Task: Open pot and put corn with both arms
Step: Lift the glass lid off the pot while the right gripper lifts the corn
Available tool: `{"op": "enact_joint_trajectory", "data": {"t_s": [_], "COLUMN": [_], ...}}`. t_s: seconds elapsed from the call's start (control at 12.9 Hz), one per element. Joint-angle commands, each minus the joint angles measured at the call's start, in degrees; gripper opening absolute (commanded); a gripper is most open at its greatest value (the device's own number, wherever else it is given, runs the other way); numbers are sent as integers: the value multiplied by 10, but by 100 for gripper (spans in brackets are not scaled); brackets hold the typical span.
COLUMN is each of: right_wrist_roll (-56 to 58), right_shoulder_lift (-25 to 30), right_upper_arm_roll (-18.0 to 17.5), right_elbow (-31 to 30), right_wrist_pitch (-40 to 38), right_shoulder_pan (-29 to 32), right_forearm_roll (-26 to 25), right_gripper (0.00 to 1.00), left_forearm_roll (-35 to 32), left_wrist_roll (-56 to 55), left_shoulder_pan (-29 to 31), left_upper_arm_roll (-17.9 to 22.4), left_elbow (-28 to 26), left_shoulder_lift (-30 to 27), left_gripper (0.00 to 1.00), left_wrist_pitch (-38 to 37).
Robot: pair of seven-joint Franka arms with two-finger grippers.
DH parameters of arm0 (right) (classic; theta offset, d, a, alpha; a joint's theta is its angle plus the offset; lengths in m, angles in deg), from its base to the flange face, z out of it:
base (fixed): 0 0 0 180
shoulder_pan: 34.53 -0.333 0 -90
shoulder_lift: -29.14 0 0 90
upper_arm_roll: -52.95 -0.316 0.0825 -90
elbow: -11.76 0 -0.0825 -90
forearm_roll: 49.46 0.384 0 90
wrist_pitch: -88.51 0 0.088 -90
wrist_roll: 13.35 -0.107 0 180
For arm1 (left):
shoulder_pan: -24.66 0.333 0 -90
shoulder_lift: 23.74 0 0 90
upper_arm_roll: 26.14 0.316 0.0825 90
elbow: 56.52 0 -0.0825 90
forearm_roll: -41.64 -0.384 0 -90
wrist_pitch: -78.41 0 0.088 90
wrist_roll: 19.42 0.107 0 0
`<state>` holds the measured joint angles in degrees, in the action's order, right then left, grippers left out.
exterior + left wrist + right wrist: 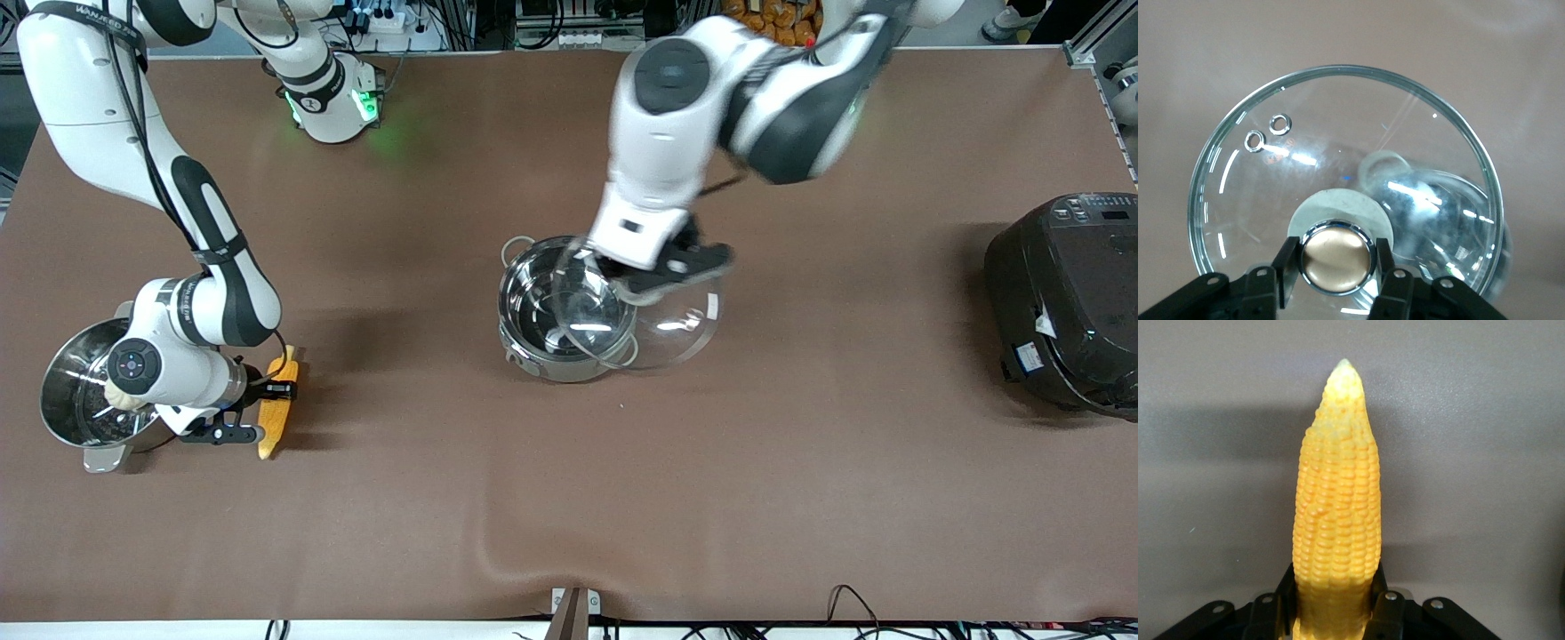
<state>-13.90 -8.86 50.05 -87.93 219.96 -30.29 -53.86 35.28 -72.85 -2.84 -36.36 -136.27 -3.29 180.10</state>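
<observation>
I see the left end effector (1337,273) pinching the copper knob (1337,259) of the glass lid (662,324), held tilted over the open pot (556,311) mid-worktop (569,498). My right end effector (1335,603) is closing on the corn (278,402), just beside the steamer pot (76,382) at the right arm's end.

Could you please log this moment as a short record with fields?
pot: uncovered, mid-table
lid: off the pot, carried partly over its rim
left hand: shut on the lid's knob
corn: at the right arm's end of the table
right hand: closing on the corn, beside the steamer pot
black cooker: at the left arm's end
stage: pot open, corn not yet in
</observation>
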Motion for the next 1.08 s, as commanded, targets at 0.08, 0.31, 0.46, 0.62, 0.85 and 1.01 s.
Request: {"op": "enact_joint_trajectory", "data": {"t_s": [0.08,0.31,0.46,0.62,0.85,1.01], "right_wrist_roll": [49,89,97,96,93,89], "right_shoulder_lift": [14,44,70,93,95,95], "right_upper_arm_roll": [-5,-15,-24,-25,-24,-20], "right_elbow": [-3,3,17,49,101,126], "right_wrist_pitch": [-1,-3,-26,-78,-104,-106], "right_shoulder_pan": [0,-14,-61,-124,-227,-305], "right_forearm_roll": [-38,-38,-38,-37,-36,-40], "right_gripper": [0,0,0,0,0,0], "left_forearm_roll": [-2,-3,-11,-12,-12,-13], "left_wrist_roll": [180,200,205,233,240,243], "left_shoulder_pan": [136,192,205,244,256,258], "left_upper_arm_roll": [-9,-9,-5,-8,-8,-5], "left_elbow": [-80,-187,-286,-328,-384,-413], "left_shoulder_lift": [-37,-36,-40,-39,-42,-44], "left_gripper": [0,0,0,0,0,0], "left_wrist_pitch": [3,86,189,236,298,335]}}
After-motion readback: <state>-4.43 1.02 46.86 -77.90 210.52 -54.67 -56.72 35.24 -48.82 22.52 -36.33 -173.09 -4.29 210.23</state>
